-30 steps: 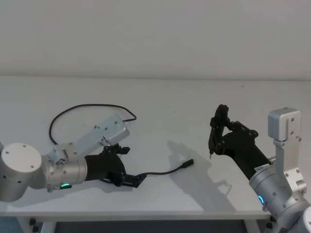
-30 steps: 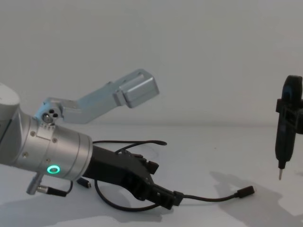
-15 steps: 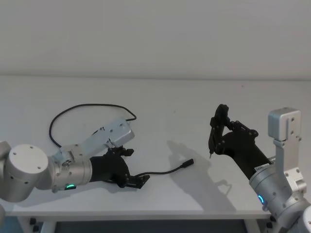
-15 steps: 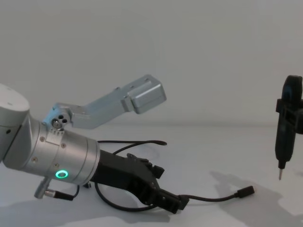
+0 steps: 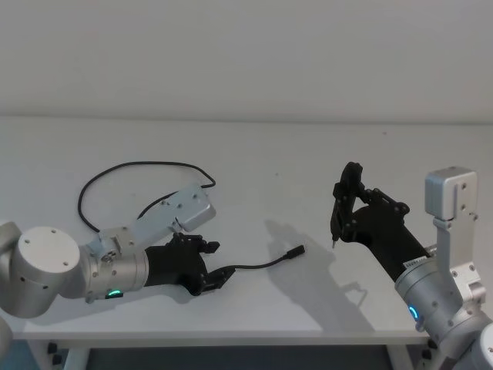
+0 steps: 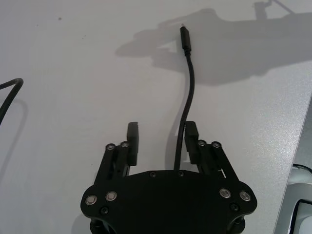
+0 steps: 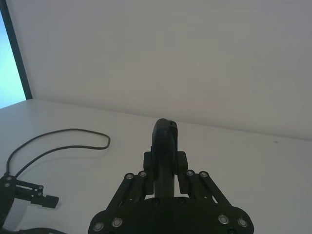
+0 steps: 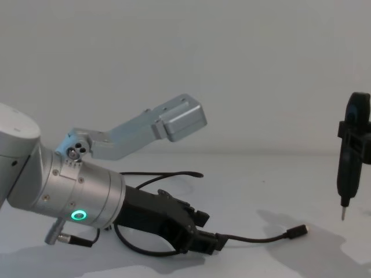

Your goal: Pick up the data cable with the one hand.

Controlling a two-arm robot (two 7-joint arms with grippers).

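The data cable [image 5: 254, 267] is thin and black. It loops across the left of the table [image 5: 254, 154], and its small plug [image 5: 295, 253] lies near the middle. My left gripper [image 5: 214, 279], black with a silver wrist and a green ring, sits low over the table near the front edge. In the left wrist view it [image 6: 161, 136] is open, and the cable [image 6: 189, 83] runs between its fingers, close beside one finger [image 6: 191, 136]. My right gripper [image 5: 344, 210] hangs above the table on the right, shut on a black pen-like tool [image 8: 346, 168].
The white table ends at a plain wall behind. The cable's far loop [image 7: 63, 131] curves behind my left arm. A bare stretch of table separates the plug [image 8: 297, 232] from the tool's metal tip [image 8: 342, 215].
My left gripper has edged forward a little, and the cable's plug end has slid slightly. The right arm and its tool have held still.
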